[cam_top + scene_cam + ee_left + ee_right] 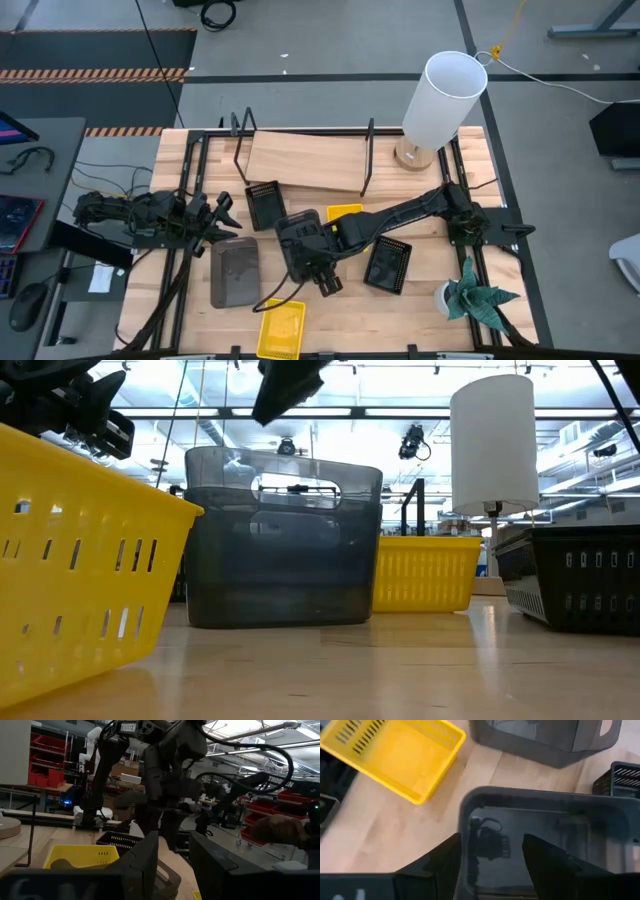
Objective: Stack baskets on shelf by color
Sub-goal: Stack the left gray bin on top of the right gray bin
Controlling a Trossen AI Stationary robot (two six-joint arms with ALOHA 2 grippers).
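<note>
Here, the table (330, 330) is carrying a wire-framed shelf (300, 165) at its far side, bare of baskets. Nearer, the right gripper (325, 280) is hovering with fingers apart over a grey basket (545, 840), apparently just released or about to be grasped. The left gripper (222, 208) is waiting, fingers partly apart, empty.

Robotics lab or industrial workshop, not a home. Light wooden tabletop (330, 300) sits in a black metal frame on a grey concrete floor (330, 40) marked with orange-and-black hazard striping (95, 73). Low view looks into a large hall — long rows of ceiling strip lights (400, 412). Left wrist view shows red plastic storage bins on racks (47, 742) and a white robot arm (92, 740) farther back. Side desk with black computer mouse (30, 300) at table's left.
</note>
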